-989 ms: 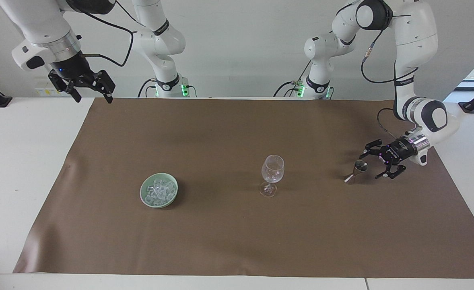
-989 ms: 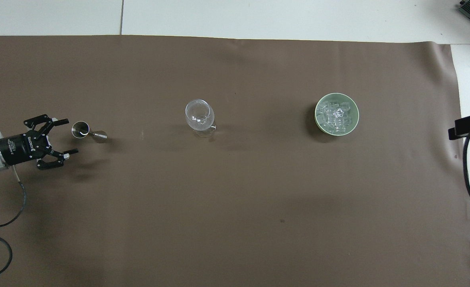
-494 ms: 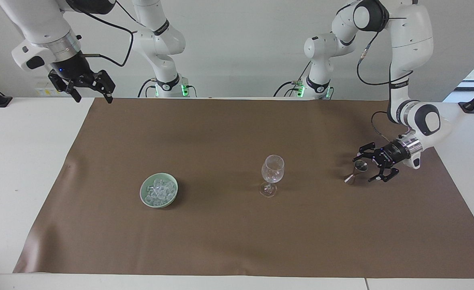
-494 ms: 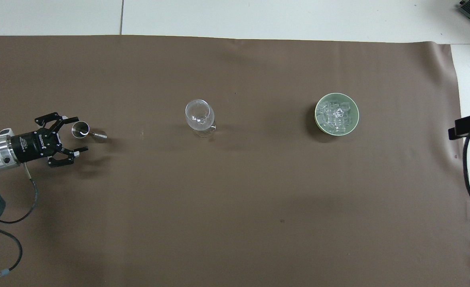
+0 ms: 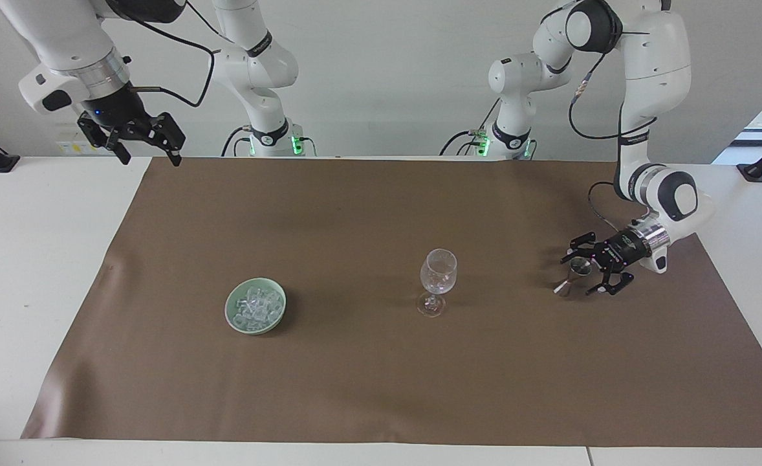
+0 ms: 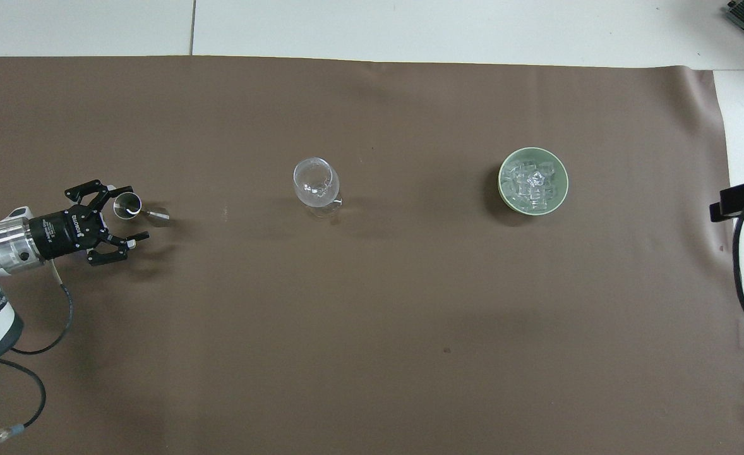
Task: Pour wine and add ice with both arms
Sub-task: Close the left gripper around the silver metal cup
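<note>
In the facing view, take the wine glass [image 5: 438, 279] as your landmark: your left gripper [image 5: 593, 267] sits low over the cloth toward the left arm's end of the table from it, fingers spread, with the small steel jigger [image 5: 574, 274] just at the fingertips and not yet gripped. The jigger is narrow-waisted and light, so if you close off-centre a finger could knock it over and spill whatever it holds; whether it holds any liquid can't be read here. The ice [image 5: 256, 307] lies in the green bowl [image 5: 234, 318], on the glass's other flank toward the right arm's end. The right gripper [image 5: 140, 137] waits high above that table end, fingers apart, well apart from the glass. In the overhead view, the left gripper [image 6: 124, 219] brackets the jigger's [image 6: 127, 205] cup unevenly, one finger much closer than the other, so expect a sideways shove. The glass [image 6: 314, 182] stands well apart from it, so a long carry risks slopping. The ice [image 6: 532, 181] fills the bowl [image 6: 509, 200].
</note>
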